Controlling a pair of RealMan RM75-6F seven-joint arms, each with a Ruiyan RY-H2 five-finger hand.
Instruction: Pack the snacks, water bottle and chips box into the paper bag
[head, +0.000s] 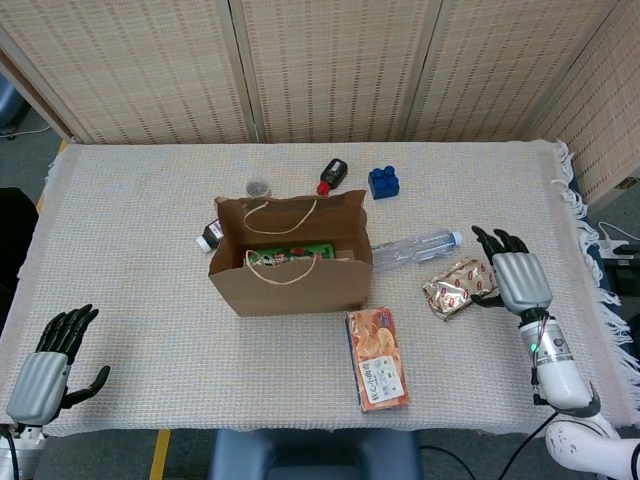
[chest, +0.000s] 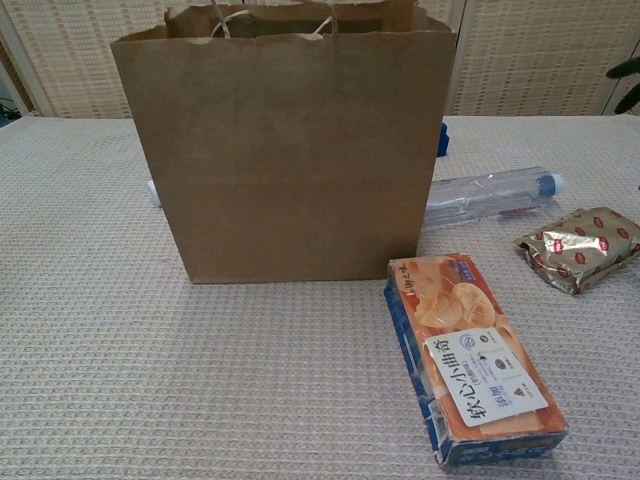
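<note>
The brown paper bag (head: 290, 262) (chest: 290, 150) stands upright mid-table with a green snack pack (head: 291, 254) inside. A clear water bottle (head: 415, 246) (chest: 487, 194) lies just right of the bag. A gold snack packet (head: 459, 287) (chest: 582, 247) lies further right. The orange chips box (head: 377, 358) (chest: 471, 356) lies flat in front of the bag's right corner. My right hand (head: 518, 280) hovers open just right of the gold packet, holding nothing; in the chest view only its dark fingertips (chest: 628, 82) show at the right edge. My left hand (head: 48, 366) is open at the front left edge, far from everything.
Behind the bag sit a small round lid (head: 258, 187), a dark bottle with a red cap (head: 332, 174) and a blue toy block (head: 381, 182). Another small bottle (head: 211, 236) lies against the bag's left side. The fringed cloth edge (head: 585, 240) runs along the right.
</note>
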